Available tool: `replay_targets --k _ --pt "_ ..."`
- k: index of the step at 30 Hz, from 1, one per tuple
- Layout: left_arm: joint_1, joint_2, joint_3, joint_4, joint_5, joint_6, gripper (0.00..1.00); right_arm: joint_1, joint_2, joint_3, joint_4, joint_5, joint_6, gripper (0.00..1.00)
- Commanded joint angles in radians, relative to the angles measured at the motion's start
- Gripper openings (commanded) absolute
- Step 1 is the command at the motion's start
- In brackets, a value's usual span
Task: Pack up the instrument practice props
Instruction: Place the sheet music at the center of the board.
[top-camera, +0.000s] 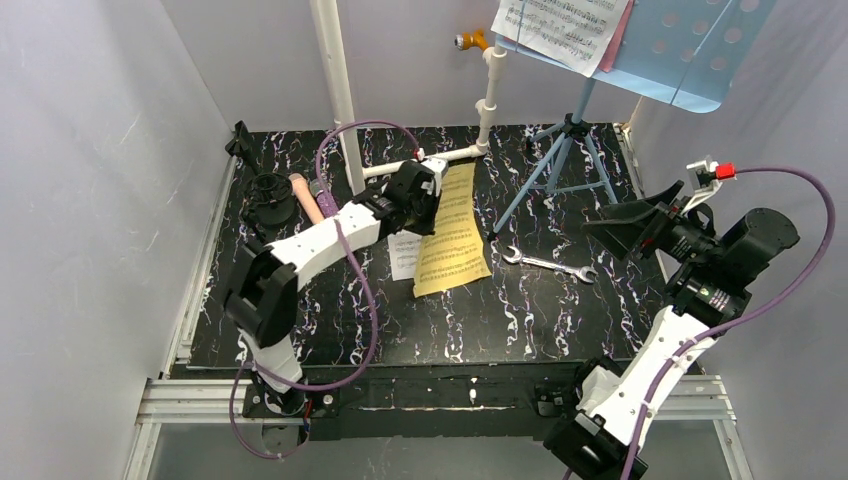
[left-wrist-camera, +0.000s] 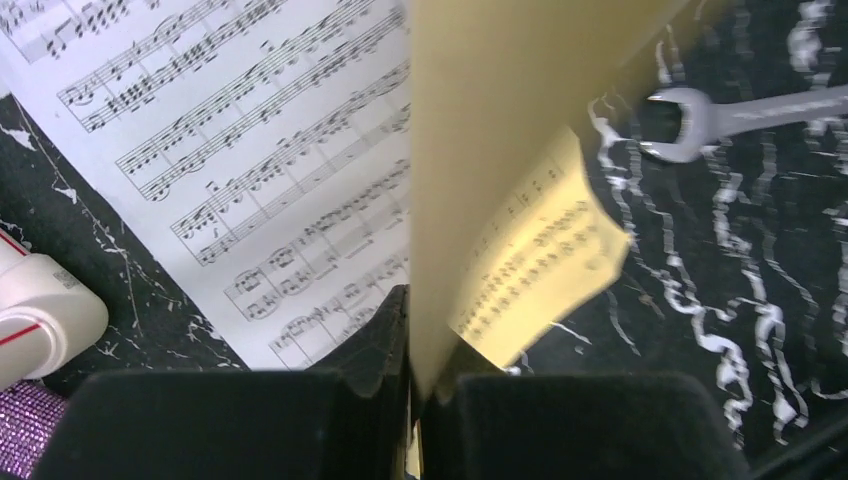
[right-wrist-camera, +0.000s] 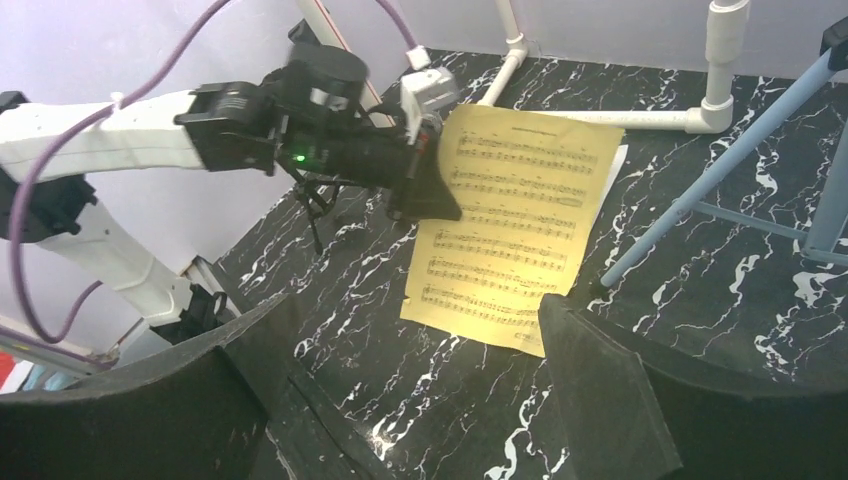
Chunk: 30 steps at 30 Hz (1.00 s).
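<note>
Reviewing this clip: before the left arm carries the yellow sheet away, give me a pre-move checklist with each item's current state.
1. Left gripper shut on yellow sheet-music page: ok.
2. White page outside the pinch, flat on the table: ok.
3. Silver wrench apart from the yellow page: ok.
4. Yellow page's lower edge off the table: cannot tell.
5. Right gripper open, empty: ok.
6. Light-blue music rack emptied: not ok, sheets sit on it.

Black white-veined table (top-camera: 560, 320), yellow music page (top-camera: 452, 235), white page (top-camera: 403, 256), light-blue perforated rack (top-camera: 700, 50)
</note>
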Motion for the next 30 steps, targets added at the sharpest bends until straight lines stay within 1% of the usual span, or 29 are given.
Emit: replay_targets --k 1,3,6,9,11,12,14,15,16,18,21,23,26,27,28,30 --pt "0.067 0.077 0.094 -0.081 -0.001 -0.003 0.00 0.004 -0.014 -0.039 0.115 -0.011 0.030 0.98" --pt "0.090 0.102 0.110 -0.085 -0.015 -0.028 0.00 0.004 -0.020 -0.061 0.124 -0.010 0.030 0.99" --pt "0.103 0.136 0.135 -0.083 -0.069 -0.027 0.00 0.004 -0.028 -0.088 0.132 -0.002 0.029 0.98" --pt "0.104 0.240 0.244 -0.156 -0.207 -0.008 0.00 0.004 -0.030 -0.101 0.136 -0.003 0.028 0.99" --pt "0.104 0.277 0.283 -0.179 -0.297 -0.005 0.00 0.005 -0.033 -0.110 0.133 -0.003 0.029 0.98" --pt "0.105 0.286 0.292 -0.179 -0.324 0.001 0.00 0.005 -0.036 -0.112 0.133 -0.001 0.027 0.98" --pt "0.105 0.316 0.325 -0.187 -0.356 0.022 0.03 0.005 -0.037 -0.114 0.133 -0.003 0.027 0.99" --pt "0.105 0.350 0.371 -0.210 -0.386 0.026 0.09 0.005 -0.041 -0.115 0.133 -0.005 0.027 0.98" --pt "0.105 0.373 0.402 -0.239 -0.403 0.020 0.11 0.006 -0.041 -0.117 0.132 -0.006 0.027 0.98" --pt "0.105 0.389 0.459 -0.284 -0.399 0.006 0.27 0.006 -0.047 -0.121 0.136 -0.010 0.027 0.98" --pt "0.103 0.362 0.478 -0.318 -0.382 -0.009 0.43 0.005 -0.052 -0.125 0.144 -0.010 0.029 0.98" --pt "0.101 0.332 0.473 -0.329 -0.363 -0.016 0.52 0.006 -0.052 -0.126 0.150 -0.010 0.029 0.98" --pt "0.095 0.268 0.444 -0.341 -0.330 -0.022 0.63 0.005 -0.049 -0.122 0.163 -0.004 0.034 0.98" --pt "0.094 0.244 0.423 -0.342 -0.314 -0.026 0.64 0.006 -0.049 -0.119 0.163 0.001 0.036 0.99" --pt "0.093 0.215 0.403 -0.342 -0.288 -0.030 0.66 0.006 -0.047 -0.116 0.163 0.007 0.037 0.99" --pt "0.093 0.163 0.363 -0.340 -0.229 -0.035 0.74 0.006 -0.039 -0.111 0.160 0.021 0.040 0.98"
